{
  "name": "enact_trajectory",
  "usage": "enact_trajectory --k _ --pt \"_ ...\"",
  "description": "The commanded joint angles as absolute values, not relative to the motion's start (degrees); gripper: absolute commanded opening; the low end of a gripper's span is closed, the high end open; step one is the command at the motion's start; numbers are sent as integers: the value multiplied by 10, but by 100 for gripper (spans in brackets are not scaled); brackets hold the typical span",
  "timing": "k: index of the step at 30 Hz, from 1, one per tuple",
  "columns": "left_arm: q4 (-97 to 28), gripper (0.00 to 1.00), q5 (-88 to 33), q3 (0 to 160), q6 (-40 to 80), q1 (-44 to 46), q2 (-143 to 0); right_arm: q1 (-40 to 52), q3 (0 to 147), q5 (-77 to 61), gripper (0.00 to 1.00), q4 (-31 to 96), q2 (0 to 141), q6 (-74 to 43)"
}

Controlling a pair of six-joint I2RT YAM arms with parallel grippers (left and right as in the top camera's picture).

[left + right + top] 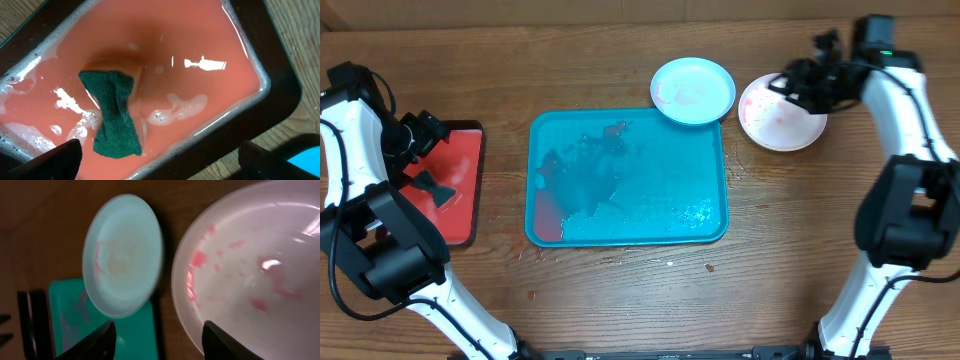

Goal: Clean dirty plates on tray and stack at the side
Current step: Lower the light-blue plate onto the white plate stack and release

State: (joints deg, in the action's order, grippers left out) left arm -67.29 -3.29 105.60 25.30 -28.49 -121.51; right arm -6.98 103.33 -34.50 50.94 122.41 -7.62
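The teal tray (710, 215) lies mid-table, wet with red smears, and holds no whole plate. A light blue plate (692, 90) with red smears rests partly over the tray's far right corner; it also shows in the right wrist view (122, 255). A white plate (780, 122) with red smears sits on the wood to its right, also in the right wrist view (250, 265). The yellow-green plate is out of view. My right gripper (790, 85) is open and empty above the white plate's far edge (157, 342). My left gripper (415, 135) is open and empty over the red tray (157, 165).
A smaller red tray (465, 200) with a dark rim at the left holds pinkish soapy water (200, 50) and a green sponge (115, 117), also seen overhead (432, 187). Small red drips dot the wood in front of the teal tray.
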Motion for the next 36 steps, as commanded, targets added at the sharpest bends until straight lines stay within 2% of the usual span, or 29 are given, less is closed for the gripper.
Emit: enact_trajectory --k 1,2,4,6,12,36 --pt "-672 100 -37 1067 248 -281 -1210 7 1027 -235 56 471 1206 -192" --pt "-672 100 -37 1067 248 -281 -1210 26 1027 -181 47 466 1206 -229" --pt "-672 100 -37 1067 248 -281 -1210 63 1027 -76 36 467 1206 -298" --pt "-672 100 -37 1067 248 -281 -1210 100 1027 6 35 472 1206 -352" --pt "-672 100 -37 1067 248 -281 -1210 164 1027 151 42 510 1206 -468" --pt "-672 100 -37 1067 248 -281 -1210 173 1001 106 46 438 1285 -480"
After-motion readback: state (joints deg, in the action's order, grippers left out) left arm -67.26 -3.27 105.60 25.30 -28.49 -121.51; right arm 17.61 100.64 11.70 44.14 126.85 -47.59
